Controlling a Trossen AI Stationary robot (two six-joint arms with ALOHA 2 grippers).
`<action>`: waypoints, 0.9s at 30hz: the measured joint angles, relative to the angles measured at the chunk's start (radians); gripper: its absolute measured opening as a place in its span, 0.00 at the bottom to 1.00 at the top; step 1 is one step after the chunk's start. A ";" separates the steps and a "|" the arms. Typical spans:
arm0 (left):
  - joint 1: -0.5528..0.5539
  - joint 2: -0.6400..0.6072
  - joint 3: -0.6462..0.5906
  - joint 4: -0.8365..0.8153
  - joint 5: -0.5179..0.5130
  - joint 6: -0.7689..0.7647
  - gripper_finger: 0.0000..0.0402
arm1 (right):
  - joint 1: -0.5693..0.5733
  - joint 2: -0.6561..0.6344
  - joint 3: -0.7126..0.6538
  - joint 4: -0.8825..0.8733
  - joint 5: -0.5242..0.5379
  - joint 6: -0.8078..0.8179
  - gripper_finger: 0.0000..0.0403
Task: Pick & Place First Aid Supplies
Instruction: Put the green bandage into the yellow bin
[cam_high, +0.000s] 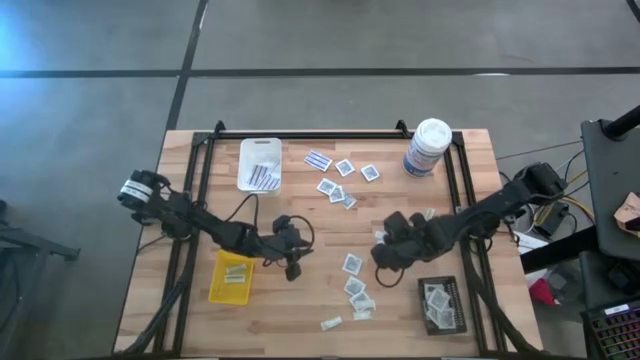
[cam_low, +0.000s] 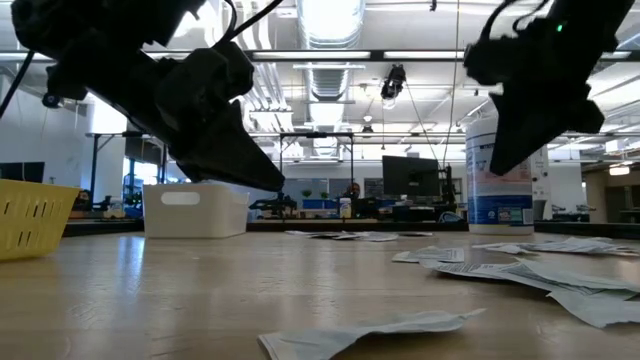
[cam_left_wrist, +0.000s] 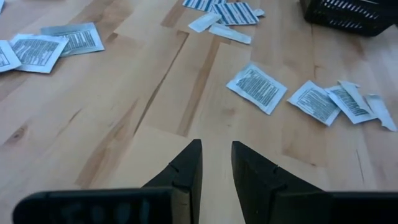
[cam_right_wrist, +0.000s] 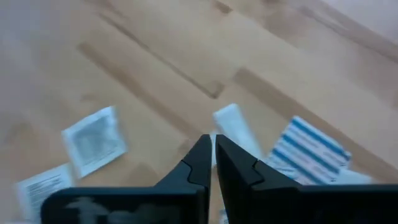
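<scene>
First aid supplies lie scattered on the wooden table: packets at the far middle (cam_high: 335, 190), a group near the front (cam_high: 355, 287) and a strip (cam_high: 331, 323). My left gripper (cam_high: 291, 265) hovers left of the front group, open and empty (cam_left_wrist: 216, 155), above bare wood. My right gripper (cam_high: 383, 252) hangs clear of the table to the right of that group, its fingers shut with nothing seen between them (cam_right_wrist: 213, 149). Below it lie a pale strip (cam_right_wrist: 231, 123), a blue-striped packet (cam_right_wrist: 308, 149) and a white square packet (cam_right_wrist: 93, 140).
A white tray (cam_high: 260, 165) holding striped packets stands at the far left, a yellow tray (cam_high: 233, 277) at the near left and a black tray (cam_high: 441, 305) with packets at the near right. A tall white canister (cam_high: 428, 147) stands at the far right.
</scene>
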 joint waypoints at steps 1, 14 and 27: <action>-0.001 0.000 0.000 0.000 0.000 -0.001 0.20 | -0.009 0.000 -0.010 0.002 -0.001 0.000 0.03; -0.003 0.000 0.000 0.000 -0.001 -0.014 0.20 | -0.089 0.000 -0.175 0.241 -0.071 -0.030 0.02; -0.003 0.000 0.000 0.000 -0.002 0.006 0.20 | -0.094 0.159 -0.163 0.305 -0.107 -0.024 0.02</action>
